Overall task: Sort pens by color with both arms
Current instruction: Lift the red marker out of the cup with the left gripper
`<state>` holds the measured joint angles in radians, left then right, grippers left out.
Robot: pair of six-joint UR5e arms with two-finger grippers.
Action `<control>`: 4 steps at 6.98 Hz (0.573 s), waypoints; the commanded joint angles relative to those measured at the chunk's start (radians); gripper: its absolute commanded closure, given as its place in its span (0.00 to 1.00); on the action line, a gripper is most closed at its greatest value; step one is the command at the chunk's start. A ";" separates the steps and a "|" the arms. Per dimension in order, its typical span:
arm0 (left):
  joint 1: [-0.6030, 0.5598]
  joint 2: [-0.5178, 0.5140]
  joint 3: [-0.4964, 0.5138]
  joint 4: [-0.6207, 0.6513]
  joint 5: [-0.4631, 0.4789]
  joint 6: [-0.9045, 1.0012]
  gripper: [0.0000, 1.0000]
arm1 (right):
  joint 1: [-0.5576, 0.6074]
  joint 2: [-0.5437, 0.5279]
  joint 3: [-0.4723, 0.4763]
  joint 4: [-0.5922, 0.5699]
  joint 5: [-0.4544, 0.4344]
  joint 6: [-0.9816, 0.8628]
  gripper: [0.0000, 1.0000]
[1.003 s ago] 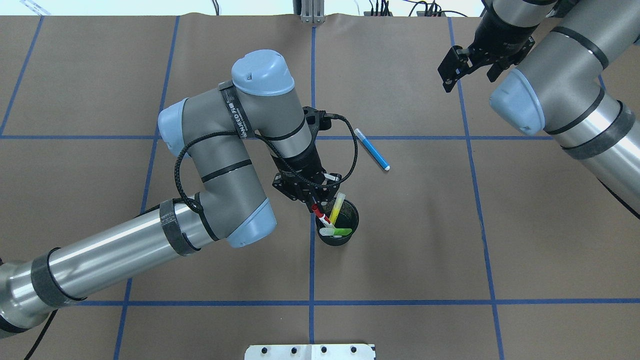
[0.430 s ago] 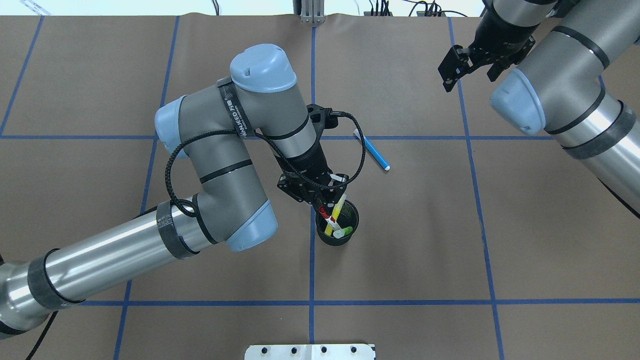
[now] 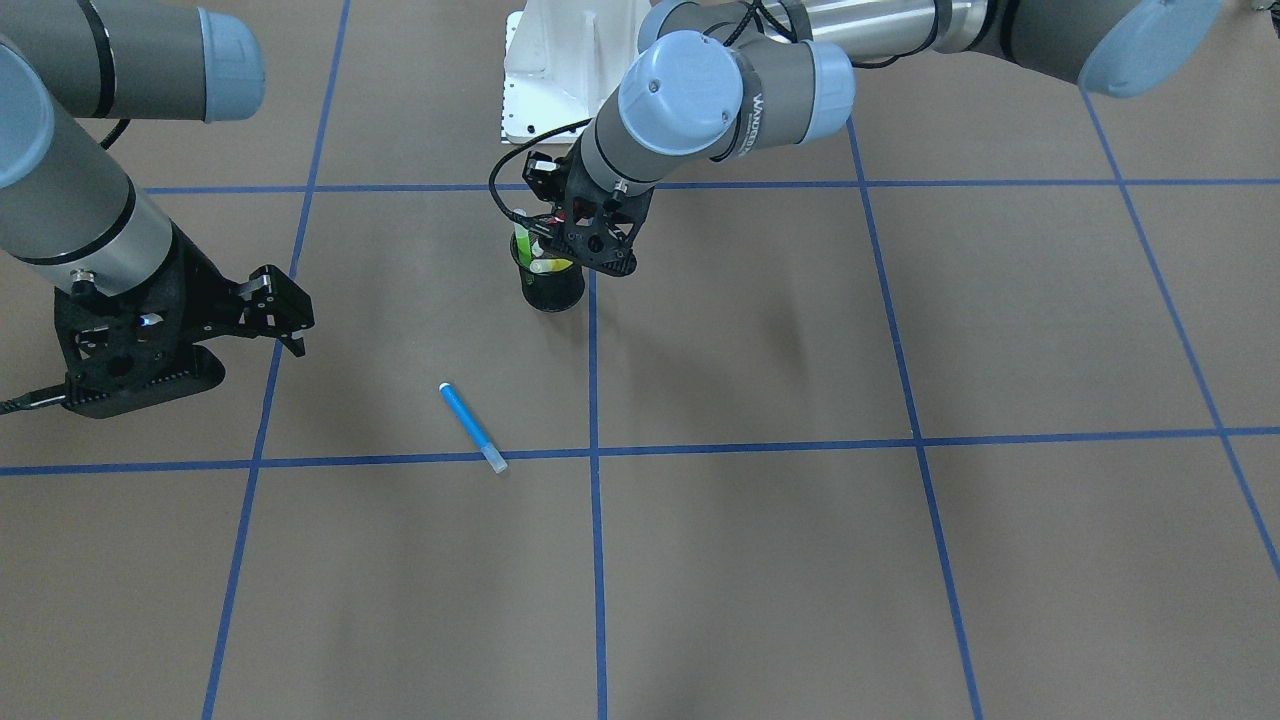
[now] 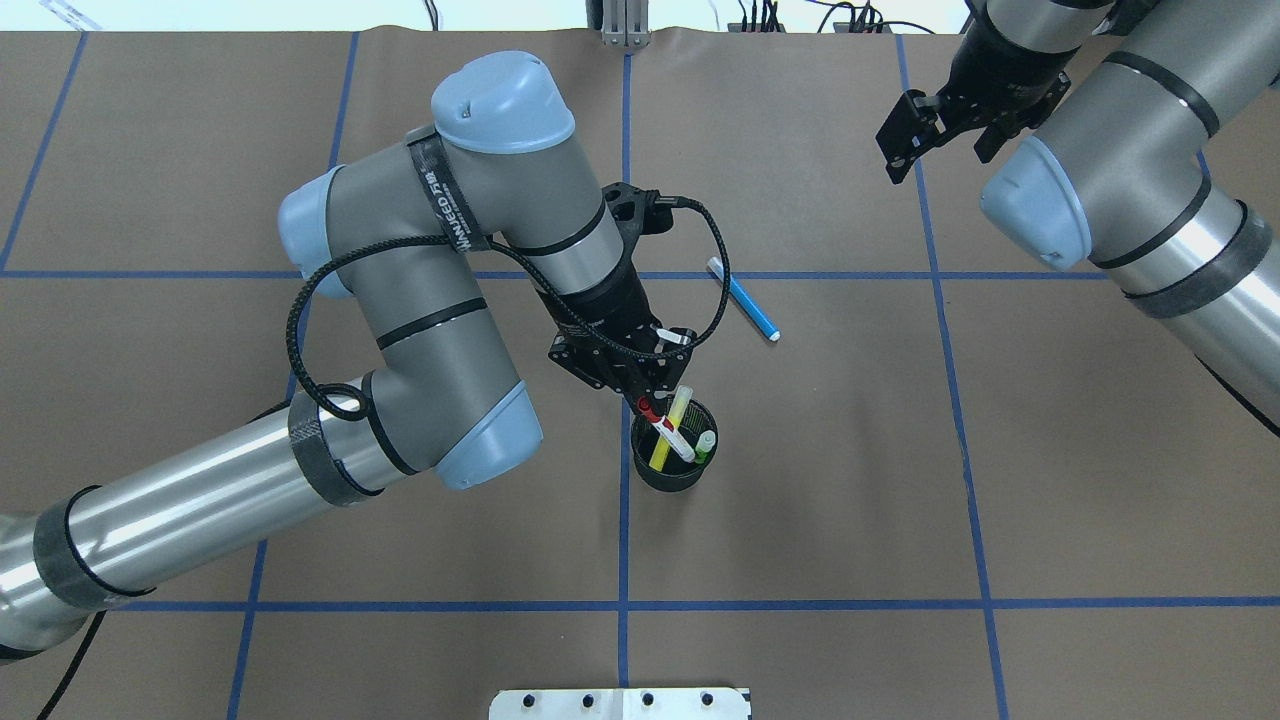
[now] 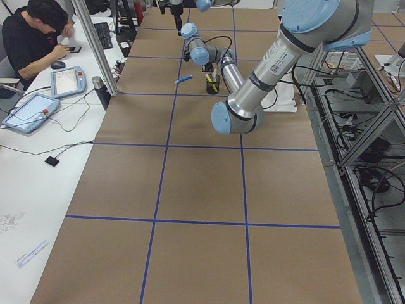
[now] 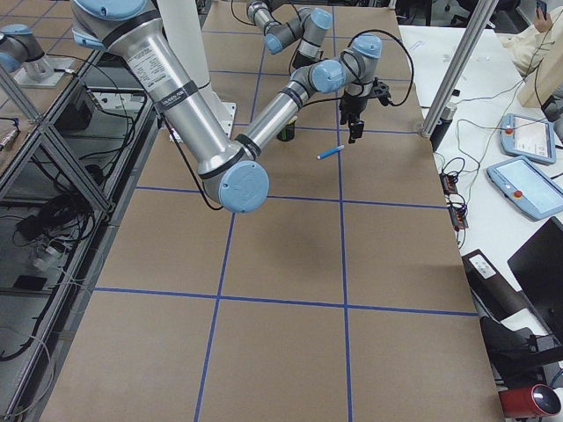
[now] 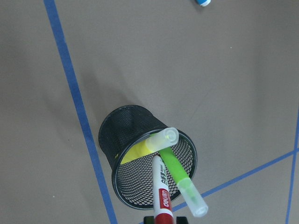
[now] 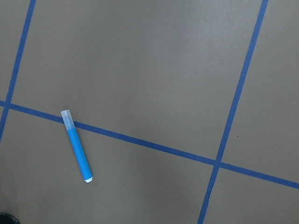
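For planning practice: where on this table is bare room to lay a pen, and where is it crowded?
Bare: the table square right of the cup, robot-side of the blue pen, and the right half of the row nearest the robot. Crowded: at the cup, where the left gripper holds the red pen.

Left gripper [image 4: 645, 400] points down from a bent arm, jaws pinched; right gripper [image 4: 938, 148] hangs far off, jaws spread

Two pens [image 4: 680, 408] lean in the cup [image 4: 655, 480]. A third pen [image 4: 672, 437], in my left fingers [image 4: 628, 378], dips into it. A fourth pen [image 4: 748, 305] lies on the tabletop [image 4: 800, 480] beyond, toward my right fingers [image 4: 897, 145].
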<state>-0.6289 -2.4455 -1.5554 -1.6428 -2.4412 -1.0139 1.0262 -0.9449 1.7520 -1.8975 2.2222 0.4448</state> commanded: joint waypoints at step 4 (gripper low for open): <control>-0.153 0.000 -0.061 0.029 -0.111 0.000 0.77 | -0.002 0.000 -0.002 0.003 0.001 0.000 0.01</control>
<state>-0.7453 -2.4452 -1.6037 -1.6163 -2.5096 -1.0129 1.0248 -0.9450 1.7503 -1.8958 2.2227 0.4448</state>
